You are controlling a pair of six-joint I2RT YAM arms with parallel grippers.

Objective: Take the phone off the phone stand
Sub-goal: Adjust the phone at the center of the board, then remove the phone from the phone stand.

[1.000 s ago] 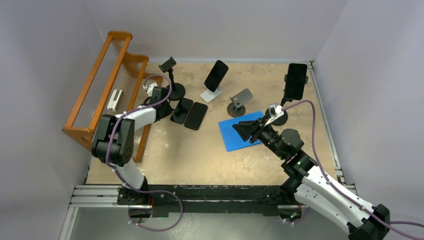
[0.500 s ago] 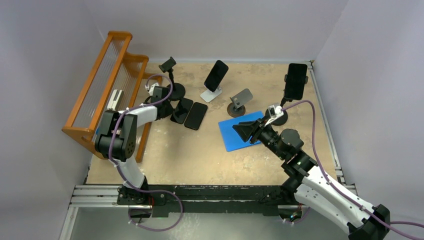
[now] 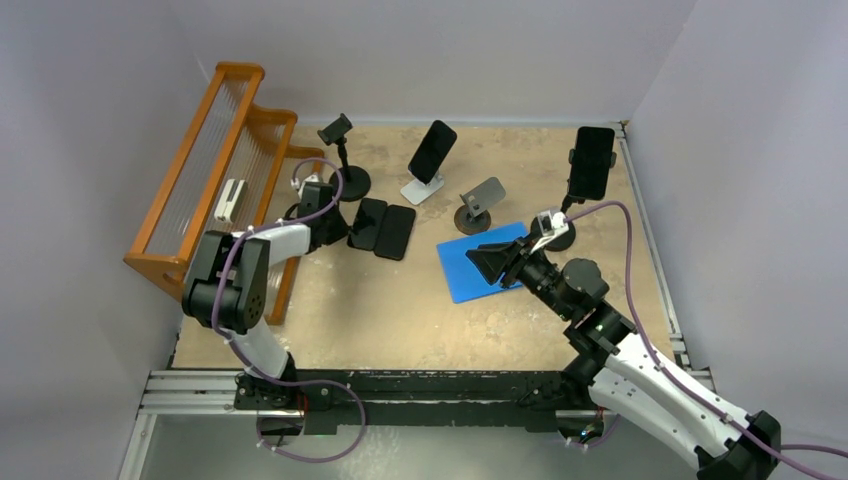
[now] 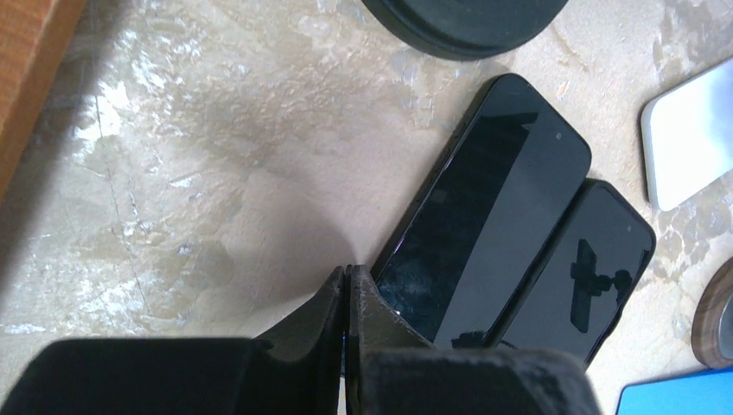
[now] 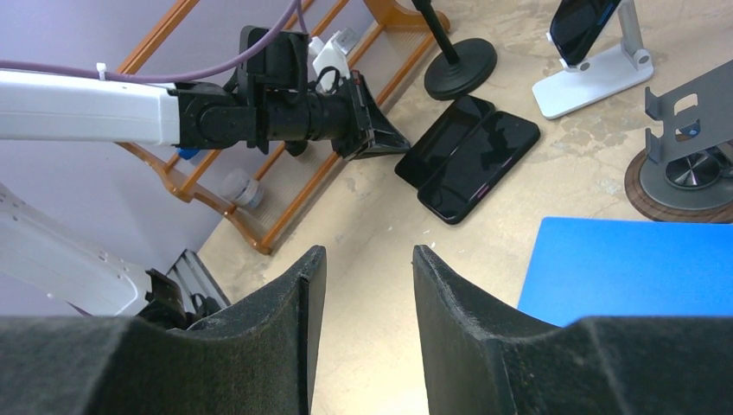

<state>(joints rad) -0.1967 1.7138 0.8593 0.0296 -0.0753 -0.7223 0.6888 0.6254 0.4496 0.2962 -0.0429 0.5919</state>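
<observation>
Two black phones lie flat side by side on the table [image 3: 368,223] [image 3: 395,231]; they also show in the left wrist view [image 4: 488,216] [image 4: 579,268]. My left gripper [image 3: 338,228] [image 4: 348,270] is shut and empty, its tips low at the left phone's near left edge. A black clamp stand [image 3: 340,150] behind them is empty. A phone sits on the white stand [image 3: 432,152] and another on the black stand [image 3: 591,162] at the far right. My right gripper [image 3: 495,262] [image 5: 367,259] is open and empty over the blue mat [image 3: 480,268].
An orange wooden rack [image 3: 215,170] runs along the left edge, close to the left arm. An empty grey stand on a round base [image 3: 480,200] stands behind the blue mat. The black stand's round base [image 4: 462,22] lies just beyond the flat phones.
My left gripper has shifted slightly right and the left flat phone has slid over against the second phone. The left arm's elbow has swung. The right arm has not moved.
</observation>
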